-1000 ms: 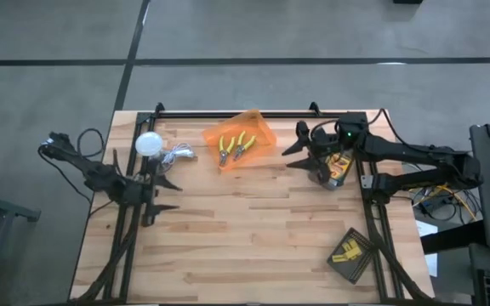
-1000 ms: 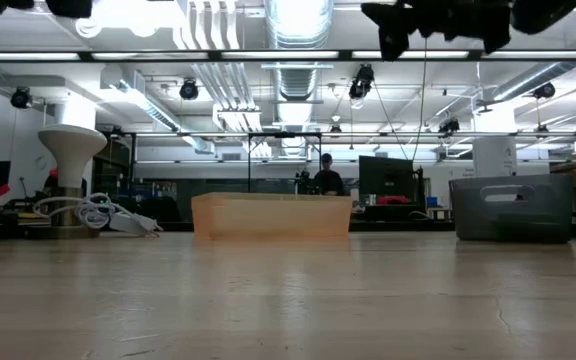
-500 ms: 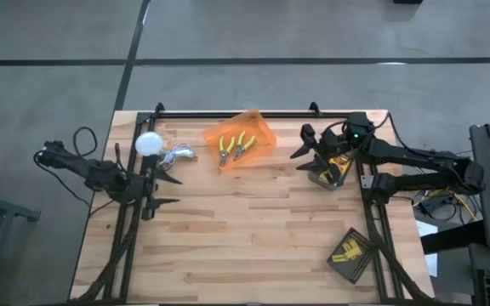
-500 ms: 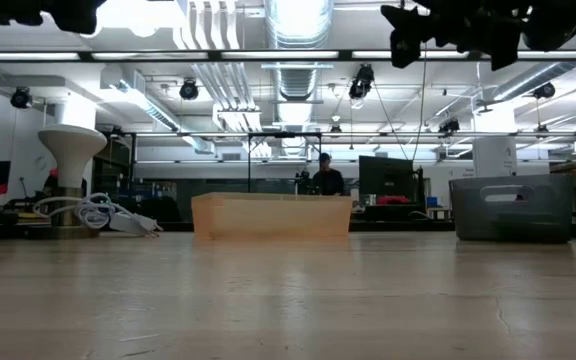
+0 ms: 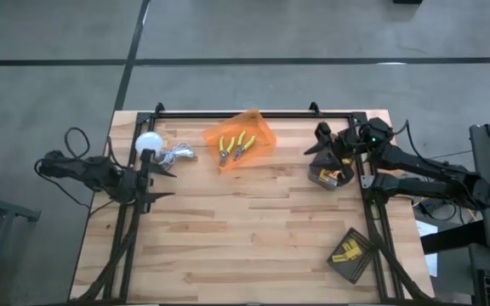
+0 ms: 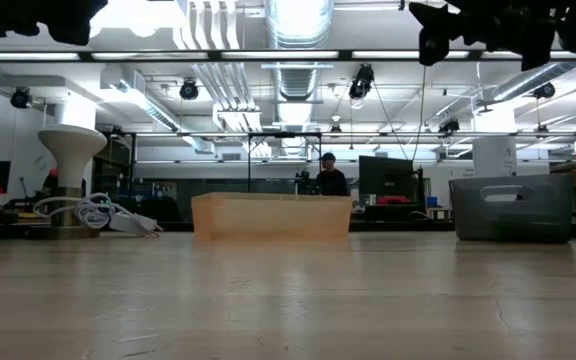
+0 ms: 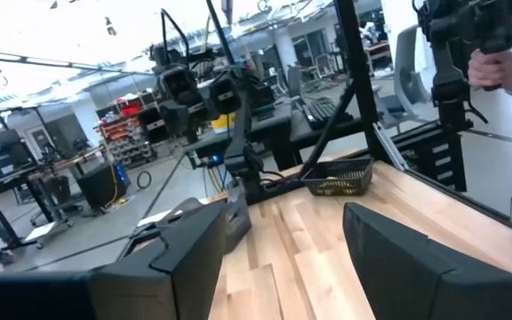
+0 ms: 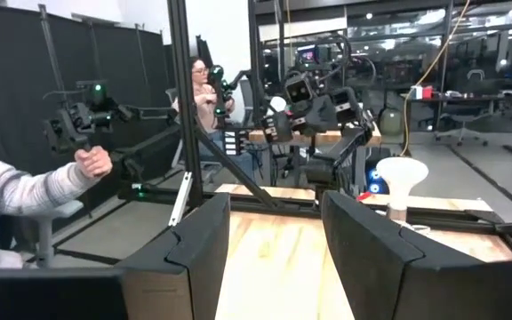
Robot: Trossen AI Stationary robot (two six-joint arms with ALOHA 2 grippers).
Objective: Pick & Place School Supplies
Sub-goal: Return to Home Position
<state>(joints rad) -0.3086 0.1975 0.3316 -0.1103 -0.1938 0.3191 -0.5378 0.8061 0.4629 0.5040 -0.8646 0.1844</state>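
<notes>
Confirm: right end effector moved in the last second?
Yes. The right end effector drew back rightward, away from the orange bin.

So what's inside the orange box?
Two yellow-handled pliers lie side by side in the orange bin. Anything small under them is covered and cannot be seen, and from table height the bin's wall hides everything inside.

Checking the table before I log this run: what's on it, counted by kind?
Yellow-handled pliers: 2, in the orange bin
Orange bin: 1
Dark bin: 1
Black tray: 1
White lamp with cable: 1
Total: 6; what lies in the dark bin and on the black tray is too small to count.
</notes>
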